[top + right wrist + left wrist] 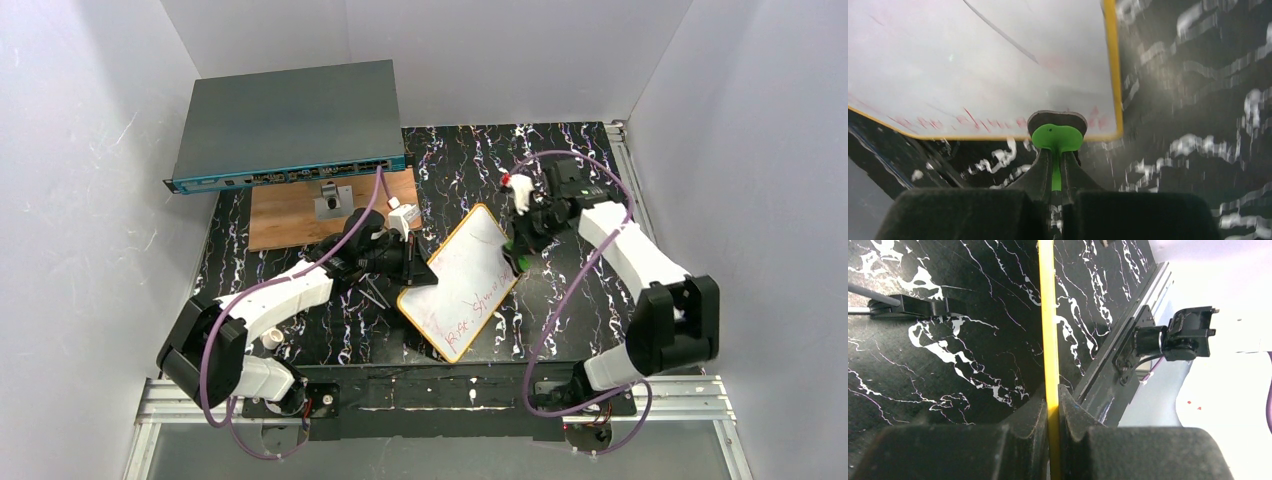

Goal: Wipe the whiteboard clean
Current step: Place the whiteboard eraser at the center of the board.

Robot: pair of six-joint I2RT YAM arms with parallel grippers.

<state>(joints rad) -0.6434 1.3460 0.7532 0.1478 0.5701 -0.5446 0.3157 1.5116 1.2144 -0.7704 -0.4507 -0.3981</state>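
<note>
A small whiteboard (462, 280) with a yellow frame is held tilted above the black marbled table, red writing near its near end. My left gripper (412, 270) is shut on its left edge; the left wrist view shows the yellow frame (1049, 340) edge-on between the jaws. My right gripper (520, 250) is shut on a green eraser (1057, 137) with a dark pad, at the board's right edge. In the right wrist view the eraser sits at the board's (973, 65) corner, over faint red marks (968, 121).
A grey network switch (285, 125) sits at the back left on a wooden board (290, 215). A small white object (402, 215) lies beside the wooden board. White walls enclose the table. A black camera mount (1188, 332) stands at the table's rail.
</note>
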